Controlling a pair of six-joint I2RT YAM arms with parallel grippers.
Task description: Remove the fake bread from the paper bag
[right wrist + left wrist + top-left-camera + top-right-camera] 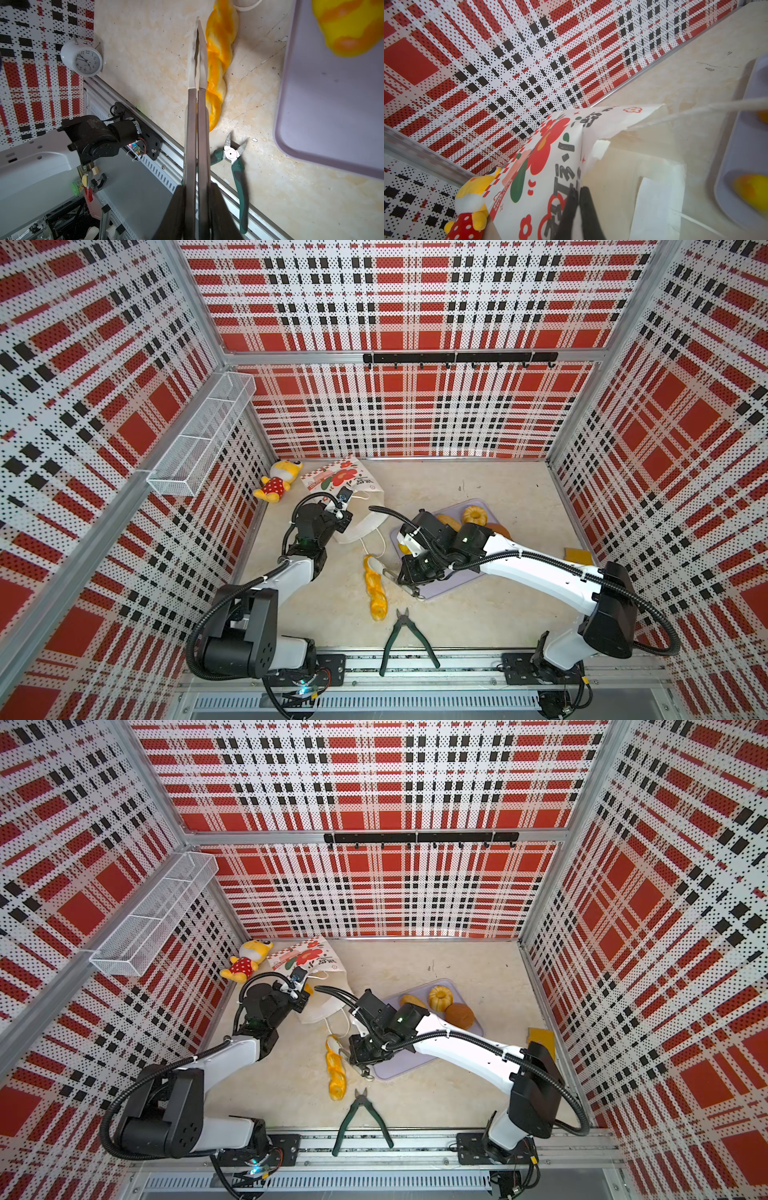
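The white paper bag [345,477] [550,166] with red flowers lies on its side at the back left, its mouth gaping. My left gripper [578,193] [348,517] is shut on the bag's rim. My right gripper [197,187] [405,578] is shut on metal tongs [197,62], whose white tips are together with nothing between them, beside a twisted braid [376,589] [218,62] on the floor. On the lilac tray [395,1071] sit a fluted cake [440,998], a brown bun [460,1015], a long loaf [412,1001] and a yellow bread [349,27]. The bag's inside is partly visible.
Green pliers [405,639] lie open near the front rail. A yellow plush doll [276,481] sits in the back left corner, next to the bag. A flat yellow-brown piece [577,556] rests by the right wall. A wire basket [199,435] hangs on the left wall.
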